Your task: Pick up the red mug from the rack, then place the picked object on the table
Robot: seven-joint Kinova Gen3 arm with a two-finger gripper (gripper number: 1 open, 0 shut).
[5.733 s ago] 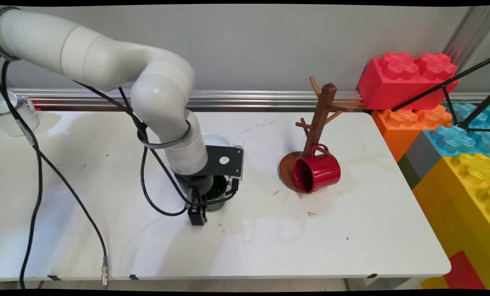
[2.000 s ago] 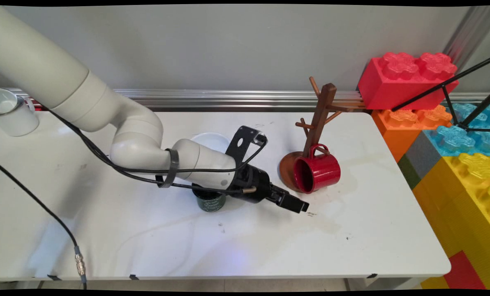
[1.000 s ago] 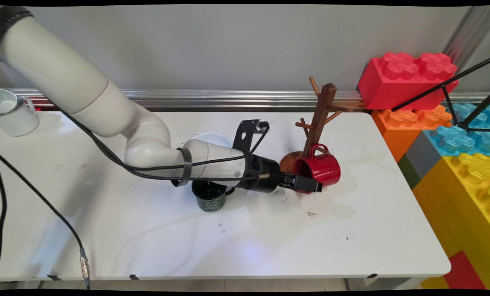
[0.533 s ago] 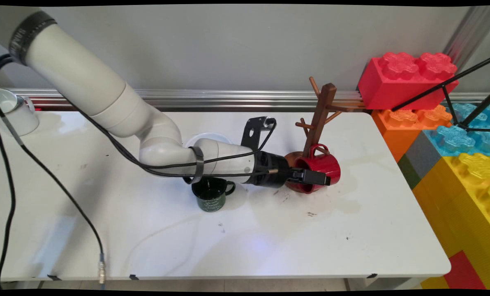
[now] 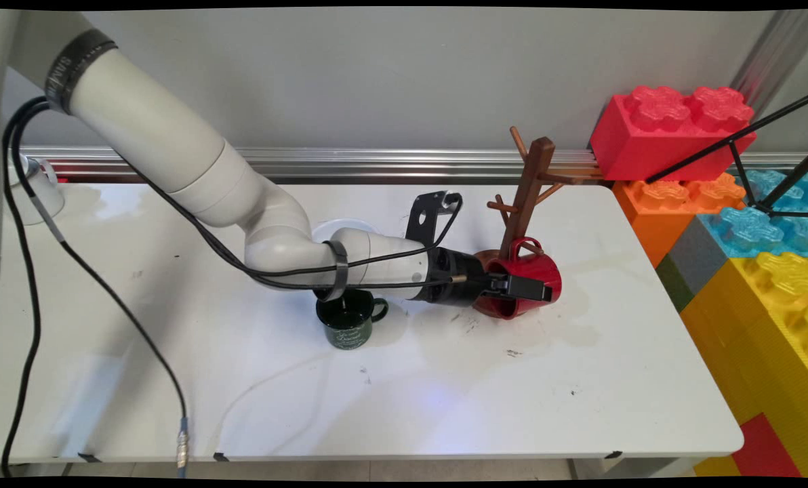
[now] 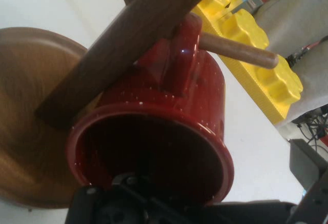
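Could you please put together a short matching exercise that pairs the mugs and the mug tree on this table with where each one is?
Things:
1. red mug
2. dark green mug
3. white mug
4. wooden mug tree

Places or states:
A. upright under the arm's forearm
B. at the table's far left corner
C. hanging by its handle from a low peg
D. standing near the toy bricks

Pairs: 1-C, 2-A, 3-B, 4-D
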